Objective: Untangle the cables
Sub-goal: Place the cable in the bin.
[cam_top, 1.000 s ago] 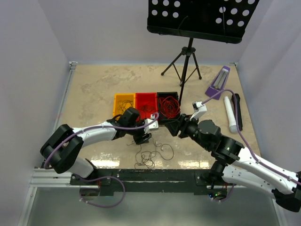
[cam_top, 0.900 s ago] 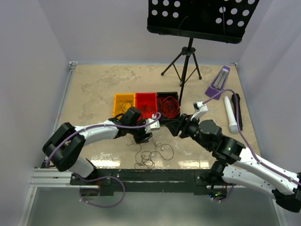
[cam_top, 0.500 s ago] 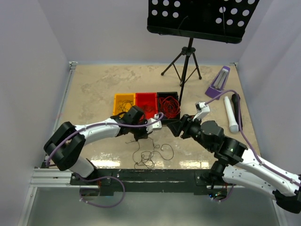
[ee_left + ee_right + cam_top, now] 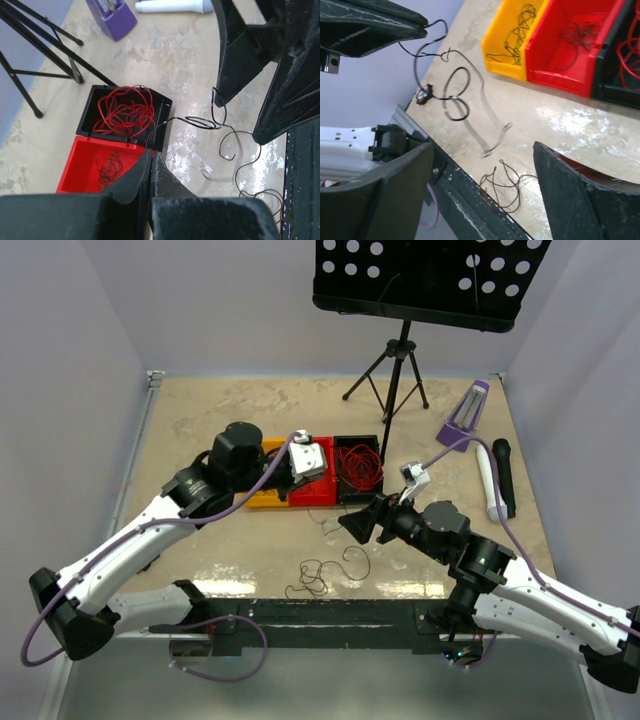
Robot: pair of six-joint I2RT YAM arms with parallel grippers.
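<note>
— What differs from a second ago?
— The left claw [image 4: 150,154] was down at the tangle on the table [image 4: 200,420]. Now it is raised and drawn back above the red bin [image 4: 70,176]. The right claw [image 4: 482,147] has slid toward the front edge and stands wider.
— The left claw's jaws?
— Pressed together, pinching one dark cable [image 4: 200,122]. It leaves the tips in loops and hangs toward the table.
— And the right?
— Spread wide, gripping nothing; the hanging strand curls in front of it.
— The other cables?
— A loose dark tangle [image 4: 318,578] lies near the front edge. The red cables [image 4: 122,112] sit coiled in the black bin [image 4: 86,114]. More dark strands [image 4: 107,165] lie in the red bin, and some in the yellow bin [image 4: 507,67].
</note>
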